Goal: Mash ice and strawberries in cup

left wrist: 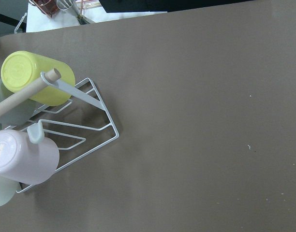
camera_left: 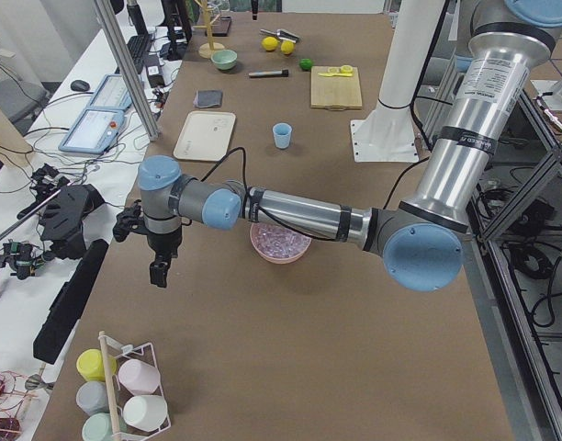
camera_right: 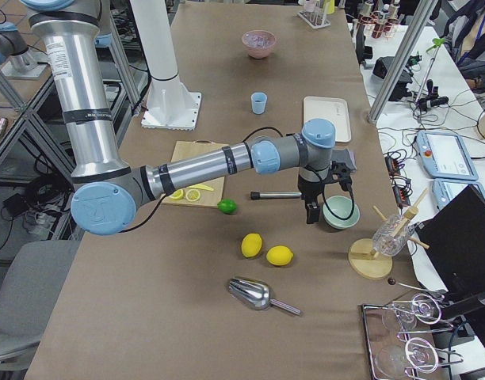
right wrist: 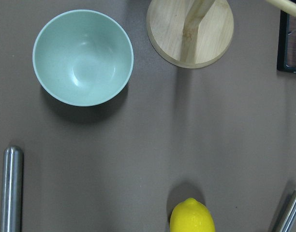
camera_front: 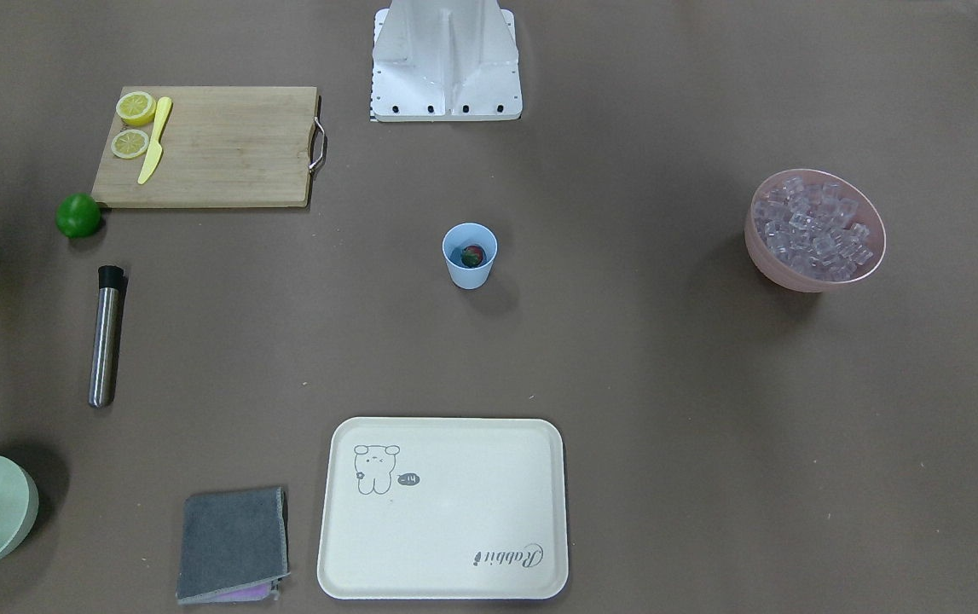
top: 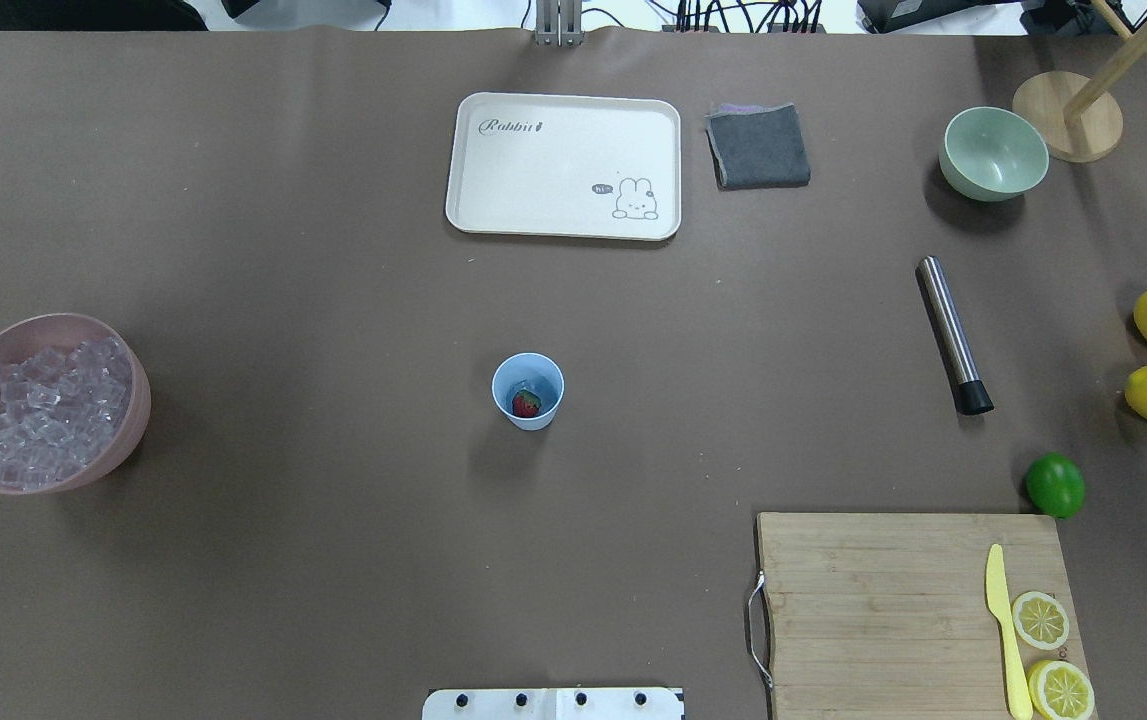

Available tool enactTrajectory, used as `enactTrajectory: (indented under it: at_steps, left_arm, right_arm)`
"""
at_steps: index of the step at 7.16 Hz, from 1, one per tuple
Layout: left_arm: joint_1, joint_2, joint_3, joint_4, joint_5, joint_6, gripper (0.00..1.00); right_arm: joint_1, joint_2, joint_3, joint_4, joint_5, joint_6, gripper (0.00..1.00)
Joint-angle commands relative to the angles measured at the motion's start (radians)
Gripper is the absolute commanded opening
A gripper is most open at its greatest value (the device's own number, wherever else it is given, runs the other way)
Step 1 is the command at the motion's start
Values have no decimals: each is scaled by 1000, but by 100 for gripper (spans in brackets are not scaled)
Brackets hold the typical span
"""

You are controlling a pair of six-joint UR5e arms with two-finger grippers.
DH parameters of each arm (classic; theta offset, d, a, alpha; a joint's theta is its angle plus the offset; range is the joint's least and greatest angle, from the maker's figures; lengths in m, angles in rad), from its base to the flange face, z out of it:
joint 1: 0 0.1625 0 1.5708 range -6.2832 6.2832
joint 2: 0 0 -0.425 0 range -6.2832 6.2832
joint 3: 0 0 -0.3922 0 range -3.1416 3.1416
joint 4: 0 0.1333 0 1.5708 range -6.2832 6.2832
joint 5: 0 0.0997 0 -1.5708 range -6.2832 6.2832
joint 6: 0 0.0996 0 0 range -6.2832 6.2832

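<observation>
Strawberry (camera_front: 473,254) in blue cup (camera_front: 469,275), left pincer (camera_left: 159,272), right pincer (camera_right: 312,213), both open and empty

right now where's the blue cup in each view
Front-facing: cup centre, tray below it.
Overhead: cup centre, tray above it.
Exterior left: cup upper middle, right of tray.
Exterior right: cup top centre, left of tray.
Left wrist: absent.
Right wrist: absent.
Shared landmark: tray.

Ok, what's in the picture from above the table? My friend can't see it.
A small light blue plastic cup stands mid-table with a red strawberry inside. A pink bowl heaped with clear ice cubes sits far left; a steel rod with a black tip and a wooden cutting board lie right, a cream tray beyond.
</observation>
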Motion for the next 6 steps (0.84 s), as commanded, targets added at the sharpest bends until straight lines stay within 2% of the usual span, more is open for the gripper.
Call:
enactTrajectory:
  at_steps: [1, 6]
  left_arm:
    - [0, 33, -29, 1, 10, -2, 97]
    - [3, 25, -35, -17, 4, -59, 97]
  right_arm:
    - [0, -13, 21, 1, 1, 0, 100]
    - [-1, -27, 59, 3, -10, 0, 100]
